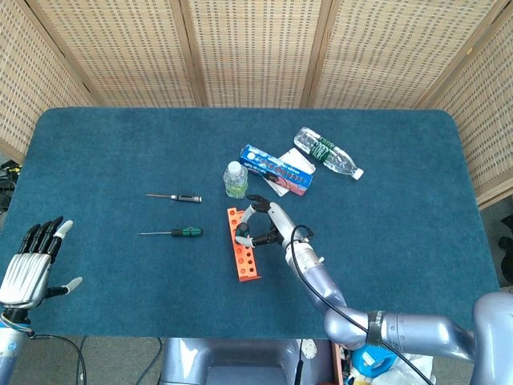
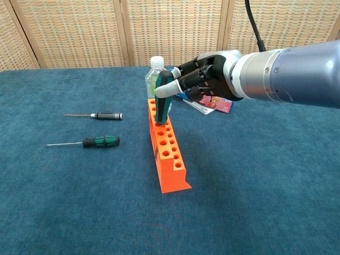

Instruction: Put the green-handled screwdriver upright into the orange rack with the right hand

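Your right hand point(image 2: 204, 79) grips the green-handled screwdriver point(image 2: 163, 101), which stands nearly upright, its tip down in a hole near the middle of the orange rack point(image 2: 167, 154). The handle is dark green and black. Your left hand point(image 1: 28, 265) hovers off the table's near left edge, fingers apart, holding nothing.

Glossy silver-grey arms, black-fingered right hand point(image 2: 204, 74), silver-backed left hand point(image 1: 30, 261), black cable.
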Available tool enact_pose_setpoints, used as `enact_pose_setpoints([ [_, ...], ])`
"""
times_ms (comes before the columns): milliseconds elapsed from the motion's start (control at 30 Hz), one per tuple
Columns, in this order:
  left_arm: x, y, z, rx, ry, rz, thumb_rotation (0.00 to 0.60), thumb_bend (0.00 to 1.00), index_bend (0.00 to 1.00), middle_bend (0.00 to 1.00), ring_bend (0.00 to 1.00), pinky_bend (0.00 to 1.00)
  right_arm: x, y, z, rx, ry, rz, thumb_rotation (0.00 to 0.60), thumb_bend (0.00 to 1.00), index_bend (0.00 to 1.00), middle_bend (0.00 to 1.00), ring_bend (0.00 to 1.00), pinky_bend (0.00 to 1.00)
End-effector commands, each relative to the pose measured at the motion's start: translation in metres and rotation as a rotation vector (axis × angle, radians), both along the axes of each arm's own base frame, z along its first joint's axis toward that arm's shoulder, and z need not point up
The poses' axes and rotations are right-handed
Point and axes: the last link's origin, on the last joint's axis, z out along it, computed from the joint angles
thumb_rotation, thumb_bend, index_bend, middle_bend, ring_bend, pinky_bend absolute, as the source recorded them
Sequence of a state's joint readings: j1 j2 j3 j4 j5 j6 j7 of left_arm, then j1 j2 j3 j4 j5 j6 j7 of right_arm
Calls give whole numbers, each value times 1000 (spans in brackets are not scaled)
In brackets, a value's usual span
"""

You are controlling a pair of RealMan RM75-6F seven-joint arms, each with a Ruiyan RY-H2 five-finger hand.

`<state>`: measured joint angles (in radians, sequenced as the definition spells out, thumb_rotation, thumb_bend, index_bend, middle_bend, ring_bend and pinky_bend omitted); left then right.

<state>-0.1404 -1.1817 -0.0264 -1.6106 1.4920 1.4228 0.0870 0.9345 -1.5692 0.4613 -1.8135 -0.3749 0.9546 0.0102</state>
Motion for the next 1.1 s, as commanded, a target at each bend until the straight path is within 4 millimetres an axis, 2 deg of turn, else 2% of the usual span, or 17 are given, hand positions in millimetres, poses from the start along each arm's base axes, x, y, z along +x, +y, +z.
enact_pose_setpoints([
  [33,0,0,0,0,-1,0,600,0,0,0,0,0,0,1,-1,5,-1,8,600,202,629,26,0,0],
  [133,0,0,0,0,-2,0,600,0,0,0,0,0,0,3,-2,13,-3,19,600,201,555,0,0,0],
  [500,1,0,0,-1,-1,-4,600,0,0,0,0,0,-2,5,-1,13,3,38,600,196,336,0,0,0],
  [867,1,0,1,2,-2,-4,600,0,0,0,0,0,0,5,9,-19,-12,50,600,196,331,0,0,0],
  [1100,1,0,1,7,-4,-5,600,0,0,0,0,0,-11,8,34,-71,14,73,600,196,331,0,0,0],
])
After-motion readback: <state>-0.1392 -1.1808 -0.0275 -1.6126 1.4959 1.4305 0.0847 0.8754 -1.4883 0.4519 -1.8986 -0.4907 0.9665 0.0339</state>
